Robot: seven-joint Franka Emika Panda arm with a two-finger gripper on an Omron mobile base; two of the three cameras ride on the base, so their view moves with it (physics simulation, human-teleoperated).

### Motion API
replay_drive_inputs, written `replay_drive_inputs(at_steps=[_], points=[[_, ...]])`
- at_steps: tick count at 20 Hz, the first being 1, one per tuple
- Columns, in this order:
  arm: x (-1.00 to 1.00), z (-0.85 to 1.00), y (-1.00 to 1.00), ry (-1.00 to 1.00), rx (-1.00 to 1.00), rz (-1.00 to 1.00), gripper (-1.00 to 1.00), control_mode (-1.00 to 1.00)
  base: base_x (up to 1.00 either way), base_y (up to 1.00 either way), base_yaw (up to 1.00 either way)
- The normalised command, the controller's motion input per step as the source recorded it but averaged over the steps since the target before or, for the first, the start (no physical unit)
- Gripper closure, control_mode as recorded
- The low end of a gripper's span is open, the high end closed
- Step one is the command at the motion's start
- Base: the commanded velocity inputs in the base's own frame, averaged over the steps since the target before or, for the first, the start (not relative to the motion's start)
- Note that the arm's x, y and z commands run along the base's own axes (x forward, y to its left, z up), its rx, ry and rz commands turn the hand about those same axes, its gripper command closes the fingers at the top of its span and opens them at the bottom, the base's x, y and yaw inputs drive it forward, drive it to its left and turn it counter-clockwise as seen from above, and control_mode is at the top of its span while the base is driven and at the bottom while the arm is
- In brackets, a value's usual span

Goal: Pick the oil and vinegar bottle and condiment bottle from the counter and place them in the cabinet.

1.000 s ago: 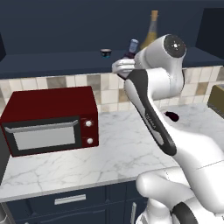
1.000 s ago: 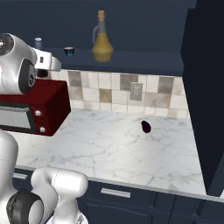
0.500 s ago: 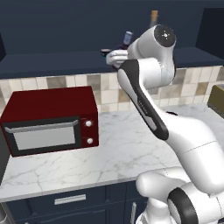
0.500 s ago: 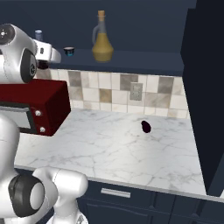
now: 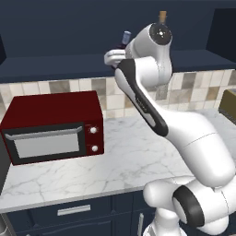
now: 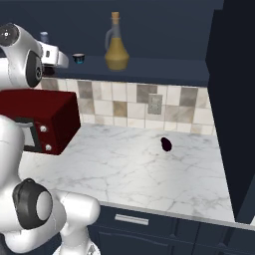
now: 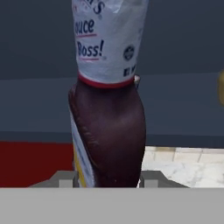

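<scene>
My gripper (image 7: 108, 177) is shut on the condiment bottle (image 7: 109, 131), a slim dark bottle with a white and yellowish label. I hold it up in front of the dark navy cabinet (image 6: 164, 69), level with its shelf ledge. In the left base view the gripper (image 5: 115, 57) sits under the bottle's pale cap (image 5: 125, 37). In the right base view the gripper (image 6: 52, 52) is at the far left. The oil and vinegar bottle (image 6: 117, 50) stands upright on the ledge, to the right of the held bottle. Its cork (image 5: 162, 16) shows above my arm.
A tiny dark cup (image 6: 78, 58) sits on the ledge between the gripper and the flask. A red microwave (image 5: 50, 124) stands on the white marble counter (image 6: 124, 164) below the gripper. A small dark object (image 6: 166, 144) lies on the counter towards the right.
The arm has lifted the condiment bottle higher and a little to the left, up to the height of the cabinet ledge. The flask has not moved.
</scene>
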Motion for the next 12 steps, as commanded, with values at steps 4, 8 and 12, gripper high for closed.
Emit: replay_drive_inputs(at_steps=[4, 8, 12], points=[[0.35, -0.04, 0.17, 0.0, 0.0, 0.0, 1.0, -1.0, 0.0, 0.0, 0.0], [0.29, -0.11, 0.14, 0.0, 0.0, 0.0, 1.0, -1.0, 0.0, 0.0, 0.0], [0.19, -0.17, 0.15, 0.0, 0.0, 0.0, 1.0, -1.0, 0.0, 0.0, 0.0]])
